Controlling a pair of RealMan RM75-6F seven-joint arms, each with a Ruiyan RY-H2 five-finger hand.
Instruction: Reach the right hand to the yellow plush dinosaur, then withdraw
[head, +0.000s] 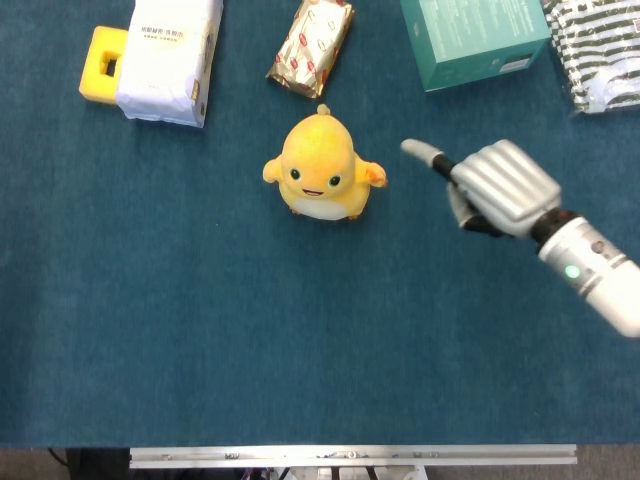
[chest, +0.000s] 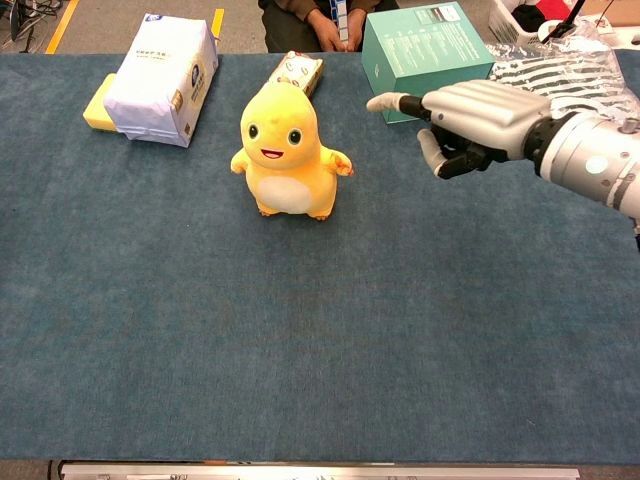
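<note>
metal rail at the near edge, then a wide stretch of blue felt-like surface (chest: 300, 350). mid-surface, the plush yellow toy (head: 320, 168) stands upright, round and soft. just to its right hovers the right hand (head: 490, 185), smooth silver shell, empty, one finger out toward the toy, the rest curled, not touching. at the far edge: a teal box (chest: 425, 60), a white soft pack (chest: 160, 78).

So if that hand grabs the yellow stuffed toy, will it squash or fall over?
The yellow plush toy looks soft and fuzzy, so it would probably squash under the right hand and weigh little. It stands upright on small feet with a big round head, so a sideways push may well tip it. The carpet-like table cover should stop it sliding.
</note>
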